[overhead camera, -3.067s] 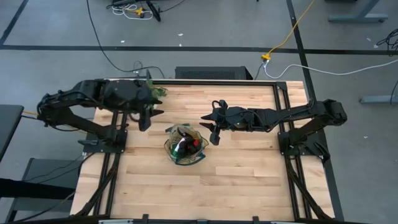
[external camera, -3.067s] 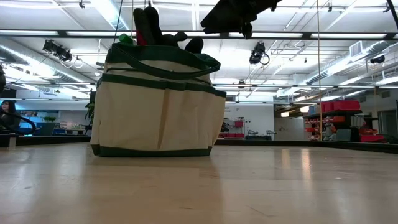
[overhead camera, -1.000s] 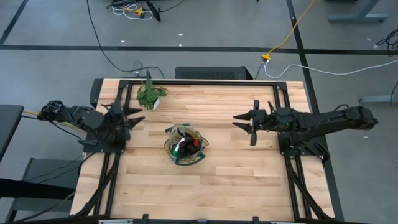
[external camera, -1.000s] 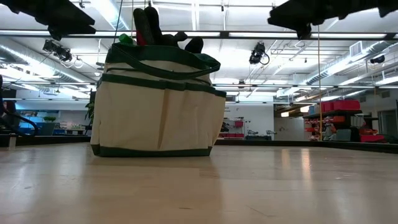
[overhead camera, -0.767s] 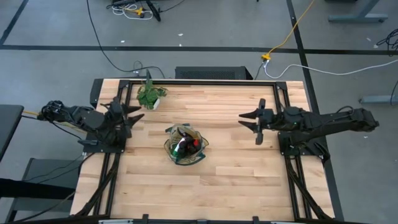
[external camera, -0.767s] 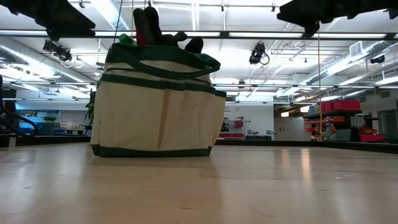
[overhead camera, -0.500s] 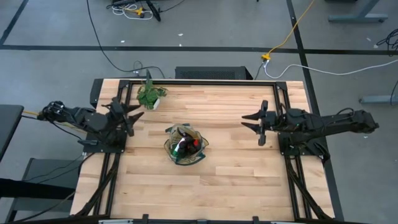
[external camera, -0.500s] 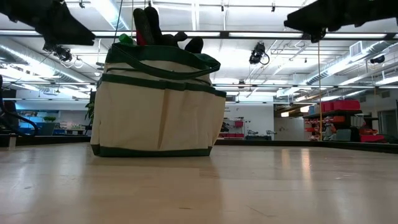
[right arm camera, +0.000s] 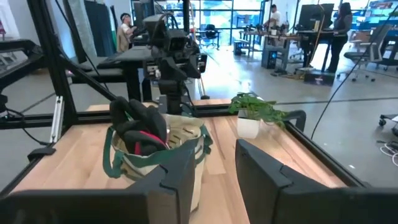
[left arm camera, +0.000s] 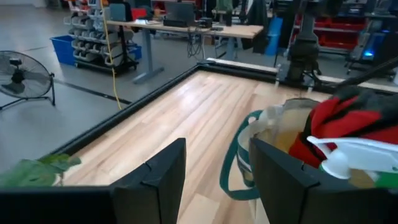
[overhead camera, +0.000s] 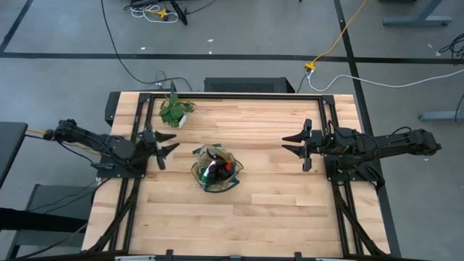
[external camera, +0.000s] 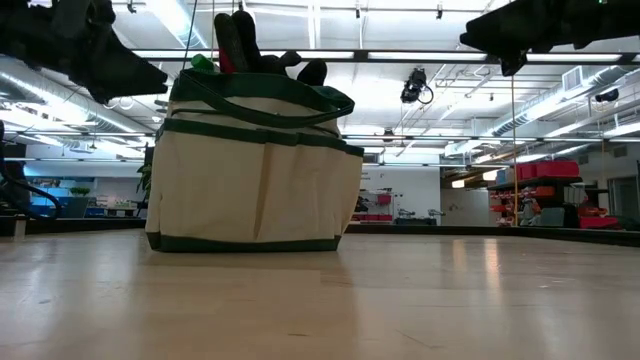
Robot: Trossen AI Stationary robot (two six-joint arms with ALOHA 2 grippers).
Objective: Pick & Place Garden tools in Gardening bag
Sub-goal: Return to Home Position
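Observation:
The beige gardening bag (overhead camera: 216, 168) with dark green trim stands upright on its base at the table's middle, and also shows in the low view (external camera: 255, 170). Dark handles (external camera: 240, 40), a red glove (left arm camera: 348, 121) and a white spray nozzle (left arm camera: 351, 155) stick out of its top. My left gripper (overhead camera: 161, 148) is open and empty, left of the bag; in its wrist view (left arm camera: 214, 180) the bag lies just ahead. My right gripper (overhead camera: 301, 145) is open and empty near the right edge, facing the bag (right arm camera: 155, 149).
A leafy green plant in a white pot (overhead camera: 174, 112) stands at the far left of the table and shows in the right wrist view (right arm camera: 255, 115). Black frame rails (overhead camera: 326, 130) run along the table's sides. People stand in the room beyond (right arm camera: 342, 25).
My left gripper has moved down and a little toward the near edge, staying open. My right gripper has drawn back a little toward the table's right edge, staying open. The bag has not moved.

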